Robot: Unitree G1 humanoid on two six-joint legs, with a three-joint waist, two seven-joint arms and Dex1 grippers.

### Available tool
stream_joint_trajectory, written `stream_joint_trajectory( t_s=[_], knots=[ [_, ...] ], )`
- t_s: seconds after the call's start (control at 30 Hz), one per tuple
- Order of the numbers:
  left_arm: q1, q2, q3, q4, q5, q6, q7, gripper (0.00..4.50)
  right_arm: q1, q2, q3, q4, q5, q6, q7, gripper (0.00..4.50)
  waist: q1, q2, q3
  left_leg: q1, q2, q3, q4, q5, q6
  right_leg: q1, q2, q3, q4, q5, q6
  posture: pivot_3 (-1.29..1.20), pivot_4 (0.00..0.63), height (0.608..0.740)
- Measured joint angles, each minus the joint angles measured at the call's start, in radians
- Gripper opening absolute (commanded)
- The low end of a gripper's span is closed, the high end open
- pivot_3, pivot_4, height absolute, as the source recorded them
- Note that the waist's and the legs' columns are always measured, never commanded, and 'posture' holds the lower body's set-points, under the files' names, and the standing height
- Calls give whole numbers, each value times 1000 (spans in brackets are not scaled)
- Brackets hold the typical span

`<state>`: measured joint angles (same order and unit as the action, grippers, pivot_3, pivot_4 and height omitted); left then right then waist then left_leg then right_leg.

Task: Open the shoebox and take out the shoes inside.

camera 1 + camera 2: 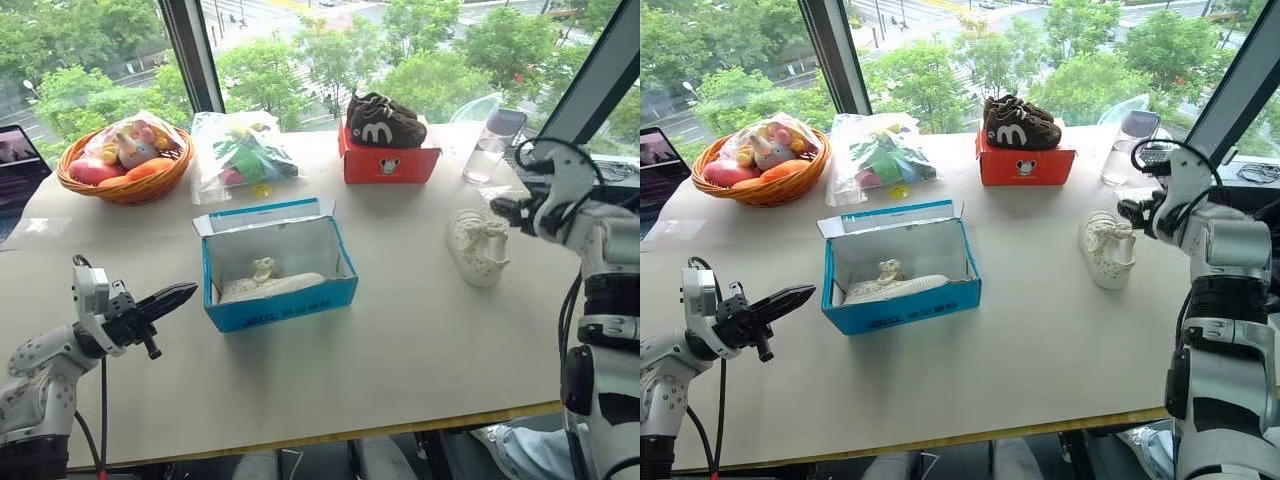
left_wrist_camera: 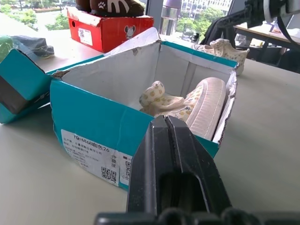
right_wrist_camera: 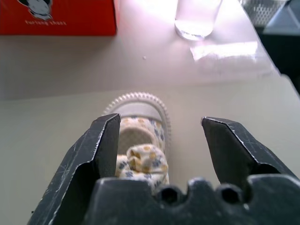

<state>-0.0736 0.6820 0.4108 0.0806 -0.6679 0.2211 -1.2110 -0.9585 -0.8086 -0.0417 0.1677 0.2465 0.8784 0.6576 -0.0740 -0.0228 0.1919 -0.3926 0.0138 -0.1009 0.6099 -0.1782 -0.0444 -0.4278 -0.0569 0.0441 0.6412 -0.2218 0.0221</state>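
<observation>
The blue shoebox (image 1: 275, 268) stands open in the middle of the table, its lid folded back behind it. One cream shoe (image 1: 270, 285) lies inside on its side, also seen over the box wall as the shoe (image 2: 206, 105). The second cream shoe (image 1: 478, 245) stands on the table to the right of the box. My right gripper (image 3: 159, 124) is moving fast, well above and to the right of that shoe (image 3: 140, 136), open, holding nothing. My left gripper (image 1: 172, 297) is shut and empty, level, pointing at the box's left end from a short way off.
A wicker basket (image 1: 125, 165) of toys and a plastic bag (image 1: 240, 150) sit at the back left. A red box (image 1: 388, 160) with dark brown shoes on top and a clear cup (image 1: 488, 145) stand at the back right. A laptop (image 1: 15, 165) sits at the far left.
</observation>
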Motion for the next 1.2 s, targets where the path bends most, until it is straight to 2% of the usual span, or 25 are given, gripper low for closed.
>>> stream_joint_trajectory(
  t_s=[0.1, 0.13, 0.23, 0.3, 0.4, 0.57, 0.73, 1.0, 1.2],
  knots=[
    [-8, 1, -2, 1, 2, 0, -1, 0, -67, 28, 54, -216, 131, 115, 120, 3399, -3, 0, 0, 1, 1, 0, 0, 0, 0, 0, 1, 0, 1, 0, 0, 0, 150, 740],
    [-12, 1, -4, 2, 4, 0, -1, 0, -105, 70, 80, -289, 183, 161, 148, 3399, -1, 0, 0, 1, 2, 0, 0, 0, 0, 1, 1, 0, 1, 0, 0, 0, 150, 740],
    [-16, 1, -8, 8, 8, 0, -2, 0, -150, 185, 131, -361, 265, 266, 156, 4410, 5, -2, -1, 1, 1, 0, 1, 0, 0, 2, 0, -1, 0, 0, 0, 0, 150, 740],
    [-20, 1, -11, 21, 13, 0, -4, 0, -165, 271, 186, -344, 288, 314, 148, 4484, 9, -2, -1, 1, 1, 0, 1, 0, 0, 2, 0, -1, 0, 0, 0, 0, 150, 740],
    [-29, 1, -19, 28, 20, -2, -7, 0, -172, 382, 290, -260, 285, 324, 148, 4484, 13, -2, -1, -1, 1, 0, 1, 0, 0, 0, 0, -1, 0, 0, -1, 0, 150, 740],
    [-31, -3, -27, 33, 31, -5, -8, 0, -212, 474, 385, -45, 217, 264, 149, 4484, 11, -2, -1, -4, 1, 0, 2, 0, 0, -3, 0, -1, 2, 1, -2, 0, 150, 740],
    [-22, -9, -36, 30, 38, -6, -7, 0, -258, 571, 403, 216, 149, 186, 157, 4484, 6, -2, -1, -5, 1, 0, 2, 0, 0, -5, 0, -1, 3, 1, -2, 0, 150, 740],
    [-7, -9, -35, 26, 38, -6, -4, 0, -281, 636, 471, 284, 94, 110, 294, 4484, 4, -2, -1, -9, 1, -1, 3, 0, 0, -11, 1, -1, 6, 3, -5, 0, 150, 740],
    [-4, -9, -35, 15, 38, -6, 0, 0, -309, 733, 470, 439, 41, 47, 298, 4484, 4, -2, -1, -8, 1, 0, 3, 0, 0, -11, 1, -1, 6, 2, -3, 0, 150, 740]
  ],
)
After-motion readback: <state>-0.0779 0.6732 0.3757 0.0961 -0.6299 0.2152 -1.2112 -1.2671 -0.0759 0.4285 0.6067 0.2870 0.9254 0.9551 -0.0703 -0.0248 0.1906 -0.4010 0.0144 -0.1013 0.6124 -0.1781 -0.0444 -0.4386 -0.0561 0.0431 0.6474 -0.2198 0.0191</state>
